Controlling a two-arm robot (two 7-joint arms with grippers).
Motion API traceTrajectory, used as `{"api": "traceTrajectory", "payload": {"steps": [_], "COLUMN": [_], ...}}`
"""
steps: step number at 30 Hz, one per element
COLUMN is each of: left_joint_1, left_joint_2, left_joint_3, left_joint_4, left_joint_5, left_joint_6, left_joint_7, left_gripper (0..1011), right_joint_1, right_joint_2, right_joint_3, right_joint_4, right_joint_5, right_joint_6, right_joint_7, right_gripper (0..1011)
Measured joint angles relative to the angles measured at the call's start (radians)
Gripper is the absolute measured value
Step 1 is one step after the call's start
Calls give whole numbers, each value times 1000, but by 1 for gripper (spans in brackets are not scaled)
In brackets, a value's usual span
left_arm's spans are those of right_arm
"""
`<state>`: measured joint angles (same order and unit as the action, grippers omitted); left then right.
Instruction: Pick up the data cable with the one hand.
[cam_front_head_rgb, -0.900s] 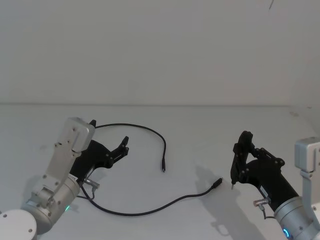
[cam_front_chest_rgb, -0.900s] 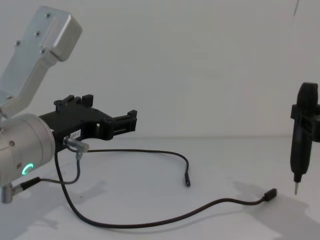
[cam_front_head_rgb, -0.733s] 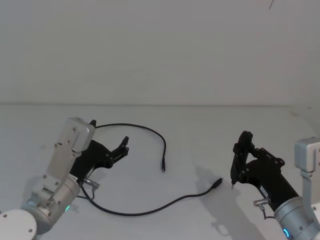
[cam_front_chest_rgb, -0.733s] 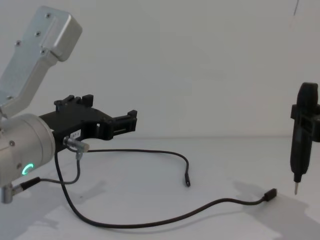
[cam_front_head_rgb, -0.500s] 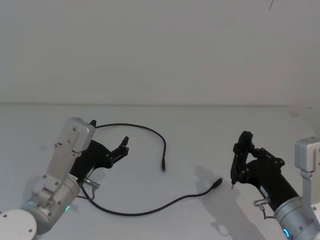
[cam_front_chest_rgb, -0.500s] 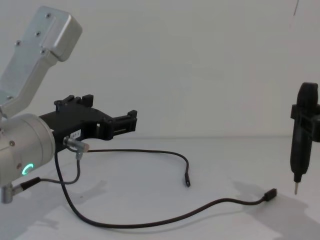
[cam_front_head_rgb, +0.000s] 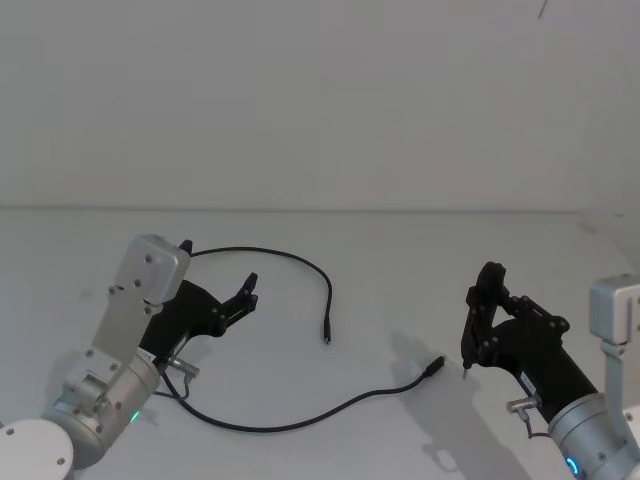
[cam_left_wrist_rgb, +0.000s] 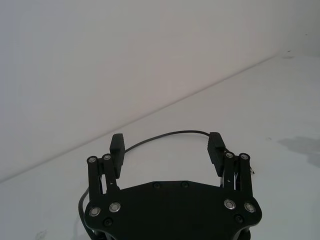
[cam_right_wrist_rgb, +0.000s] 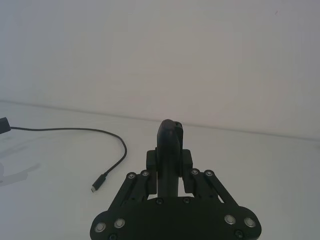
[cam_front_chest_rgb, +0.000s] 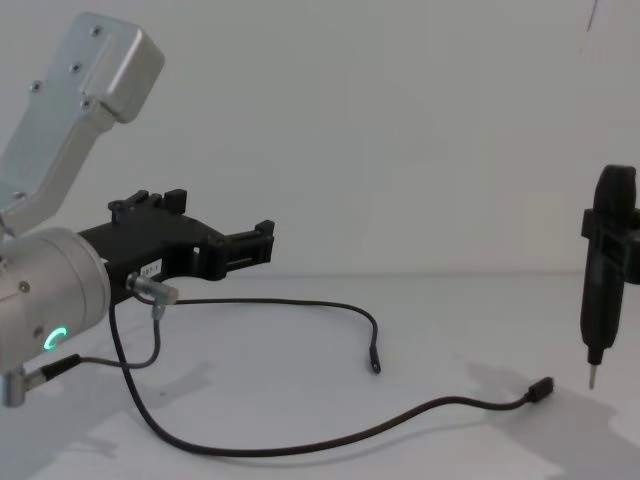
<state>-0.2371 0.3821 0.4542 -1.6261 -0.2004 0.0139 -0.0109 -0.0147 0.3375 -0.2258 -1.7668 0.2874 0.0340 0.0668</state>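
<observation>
Bare tabletop upper centre, free to pass; data cable loops lower left-centre; pen tool hangs lower right.

— Where does the data cable lie?
— Slack on the table: long, thin, black, in a loose open curve. The small plug is mid-table and the flat plug further right.
— And your left gripper?
— I hold it above the cable's left stretch, black jaws wide apart.

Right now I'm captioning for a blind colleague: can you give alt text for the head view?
A long black data cable lies looped across a white table, both plugs free. The left tool hangs open above its left bend; the right tool is shut on a black stylus, tip down.
</observation>
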Motion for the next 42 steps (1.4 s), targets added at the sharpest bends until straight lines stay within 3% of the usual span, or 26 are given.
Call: {"api": "traceTrajectory", "payload": {"steps": [42], "left_joint_1": [0], "left_joint_2": [0], "left_joint_3": [0], "left_joint_4": [0], "left_joint_5": [0], "left_joint_6": [0], "left_joint_7": [0], "left_gripper": [1001], "right_joint_1": [0], "right_joint_2": [0], "right_joint_3": [0], "right_joint_4": [0], "right_joint_5": [0], "right_joint_6": [0], "right_joint_7": [0], "right_gripper": [279]}}
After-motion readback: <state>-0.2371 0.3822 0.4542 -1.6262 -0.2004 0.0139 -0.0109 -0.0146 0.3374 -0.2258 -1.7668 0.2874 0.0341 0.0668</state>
